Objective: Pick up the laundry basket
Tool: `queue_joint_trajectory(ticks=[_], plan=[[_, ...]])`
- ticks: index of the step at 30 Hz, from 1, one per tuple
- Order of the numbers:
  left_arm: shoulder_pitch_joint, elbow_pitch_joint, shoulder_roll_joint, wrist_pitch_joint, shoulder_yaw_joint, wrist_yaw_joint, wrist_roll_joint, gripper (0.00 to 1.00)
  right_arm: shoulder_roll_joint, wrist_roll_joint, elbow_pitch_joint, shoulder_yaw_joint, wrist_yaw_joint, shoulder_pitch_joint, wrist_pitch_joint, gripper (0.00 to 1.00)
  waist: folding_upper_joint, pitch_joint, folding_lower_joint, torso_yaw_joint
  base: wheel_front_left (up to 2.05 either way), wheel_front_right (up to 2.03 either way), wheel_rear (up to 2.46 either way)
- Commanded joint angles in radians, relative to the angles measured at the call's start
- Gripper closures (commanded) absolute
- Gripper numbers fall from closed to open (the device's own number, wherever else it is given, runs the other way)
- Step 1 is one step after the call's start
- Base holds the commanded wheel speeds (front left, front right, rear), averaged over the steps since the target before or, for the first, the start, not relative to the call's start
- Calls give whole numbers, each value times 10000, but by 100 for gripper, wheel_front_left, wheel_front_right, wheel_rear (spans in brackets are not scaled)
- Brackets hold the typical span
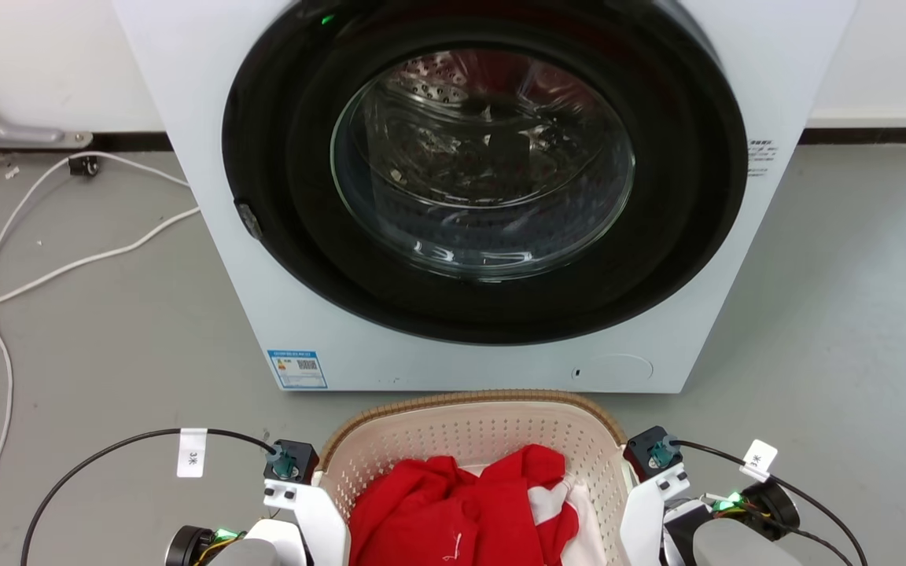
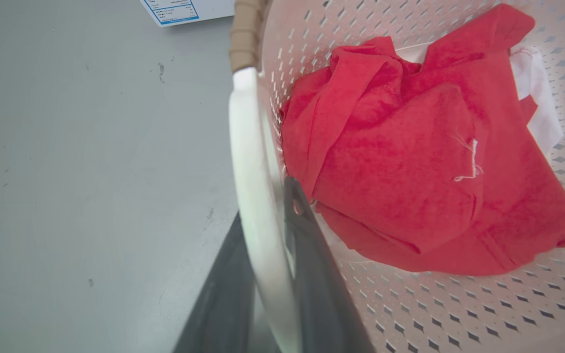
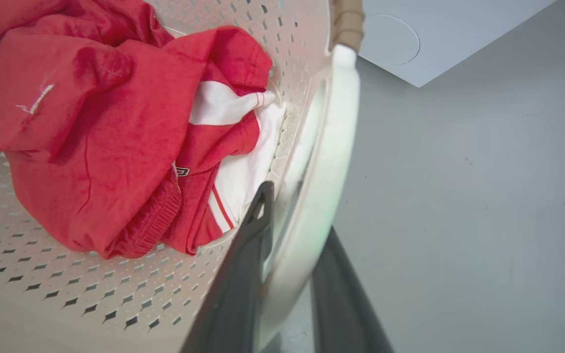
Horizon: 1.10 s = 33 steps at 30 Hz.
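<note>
- Down at the bottom of the head view, the laundry basket (image 1: 469,428) sits just in front of the washing machine (image 1: 201,196), on or just above the grey floor (image 1: 854,314); which of the two cannot be told.
- Both arms reach forward along the basket's sides, the left wrist (image 1: 289,465) close against its left rim and the right wrist (image 1: 653,454) close against its right rim, each trailing a black cable.
- Seen from the left wrist, the left claw (image 2: 265,211) straddles the left handle (image 2: 248,162). One dark finger lies inside the perforated wall (image 2: 459,314) and the other outside over the floor, so the white bar is pinched between them.
- Likewise the right claw (image 3: 297,211) grips the right handle (image 3: 334,147), with its inner finger (image 3: 248,255) against the basket's inside face and its outer finger on the floor side.
- Each claw points roughly along the length of its handle, toward the brown woven rim (image 3: 347,19) and the machine beyond.
- A crumpled red garment (image 2: 410,171) lies in the basket, with a white cloth (image 3: 243,171) tucked beside it near the right handle.
- White cords (image 1: 68,263) trail across the floor to the machine's left.
</note>
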State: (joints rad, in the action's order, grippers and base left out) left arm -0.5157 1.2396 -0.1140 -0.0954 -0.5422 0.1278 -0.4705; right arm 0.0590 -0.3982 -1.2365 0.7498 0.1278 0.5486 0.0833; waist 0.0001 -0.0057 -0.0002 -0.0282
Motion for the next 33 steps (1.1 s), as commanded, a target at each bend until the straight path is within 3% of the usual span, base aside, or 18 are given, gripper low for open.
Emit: queue_joint_trajectory(ticks=[1, 12, 33], plan=[[82, -143, 91, -64, -155, 34, -89, 100, -159, -92, 35, 107, 52, 24, 20, 100, -1, -106, 2, -32, 0, 0, 0], [8, -403, -225, -718, -1152, 35, -1078, 100, -144, -630, -104, 695, 49, 119, 417, 100, -1, -444, 2, -111, 0, 0, 0], [-322, -219, -384, -525, -2333, 35, -2223, 100, -141, -1455, -296, 1355, 50, 338, 488, 100, -1, -504, 2, -56, 0, 0, 0]])
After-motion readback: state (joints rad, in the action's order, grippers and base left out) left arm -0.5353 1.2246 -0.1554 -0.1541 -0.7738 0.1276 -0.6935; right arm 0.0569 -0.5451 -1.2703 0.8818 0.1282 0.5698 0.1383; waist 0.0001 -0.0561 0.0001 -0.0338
